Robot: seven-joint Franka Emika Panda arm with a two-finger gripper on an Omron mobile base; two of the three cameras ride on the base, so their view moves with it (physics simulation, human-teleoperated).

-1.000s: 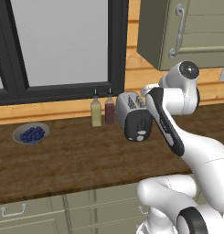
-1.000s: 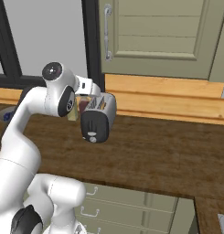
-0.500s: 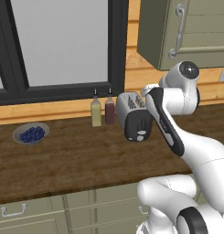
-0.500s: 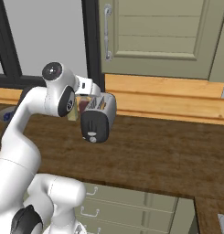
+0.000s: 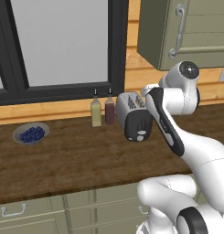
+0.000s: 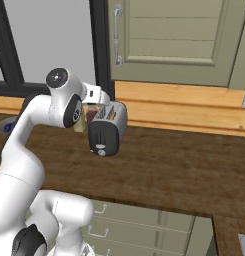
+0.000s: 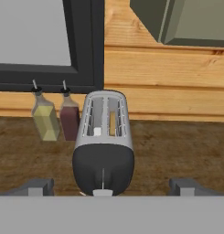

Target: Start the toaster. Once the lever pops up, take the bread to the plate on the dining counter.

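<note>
- Brown wooden table (image 5: 63, 160) carries, from left in the left base view, a grey bowl of blueberries (image 5: 30, 134), a yellow bottle (image 5: 96, 112), a dark red bottle (image 5: 110, 111), then the toaster (image 5: 135, 117).
- The white arm (image 5: 170, 123) bends forward at its elbow just beside the toaster, hiding the hand.
- The hand view shows the fingers (image 7: 38, 186) spread wide, empty, flanking the toaster's black end.
- The lever (image 7: 102, 193) sits low, partly cut off; a bread slice (image 7: 113, 123) shows in the right slot.
</note>
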